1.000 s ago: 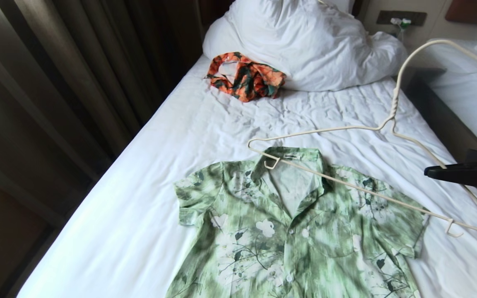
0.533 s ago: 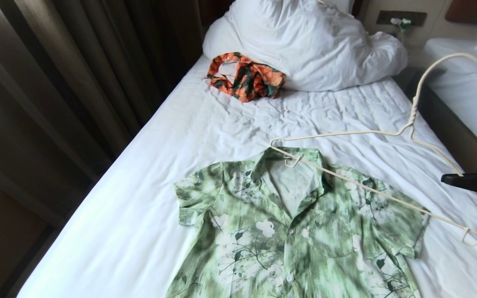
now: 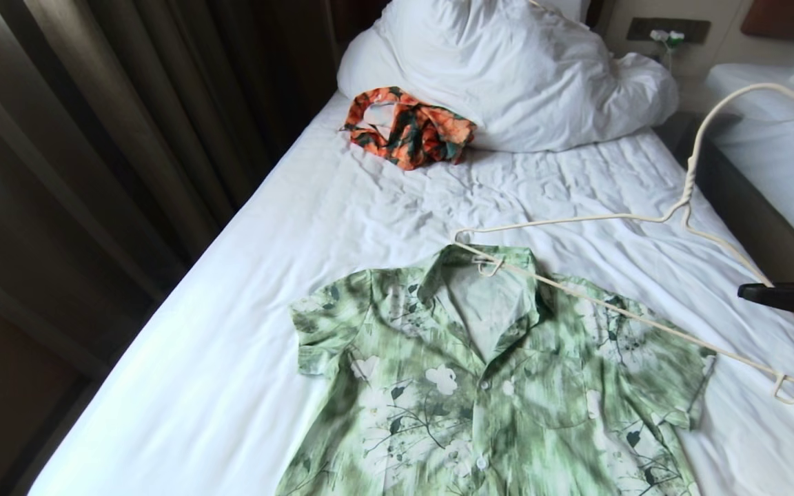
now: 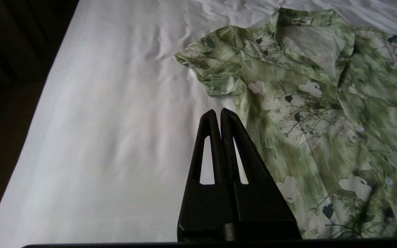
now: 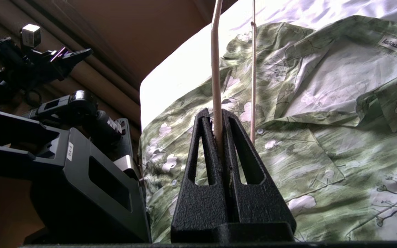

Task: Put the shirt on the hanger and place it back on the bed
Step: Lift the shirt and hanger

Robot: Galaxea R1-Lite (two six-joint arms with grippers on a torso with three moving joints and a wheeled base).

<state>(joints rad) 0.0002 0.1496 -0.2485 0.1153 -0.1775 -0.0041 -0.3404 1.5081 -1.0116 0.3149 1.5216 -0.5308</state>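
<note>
Above the shirt (image 3: pixel 493 372), right gripper (image 5: pixel 218 115) clamps the hanger (image 3: pixel 617 219).

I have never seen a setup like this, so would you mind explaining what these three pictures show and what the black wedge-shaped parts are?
This is a two-armed robot with three cameras. The wide picture comes from its head, looking down at a bed. The other two come from cameras on its wrists, just behind each hand, so the black wedges are the robot's own fingers.

On the white sheet lies a green flowered shirt, spread flat with its collar open. Near the duvet sits a crumpled orange garment.

The right hand, at the head view's right edge, is shut on one wire of a thin cream hanger, whose far corner reaches the shirt's collar. The left hand is shut and empty, above the sheet beside a sleeve.
</note>
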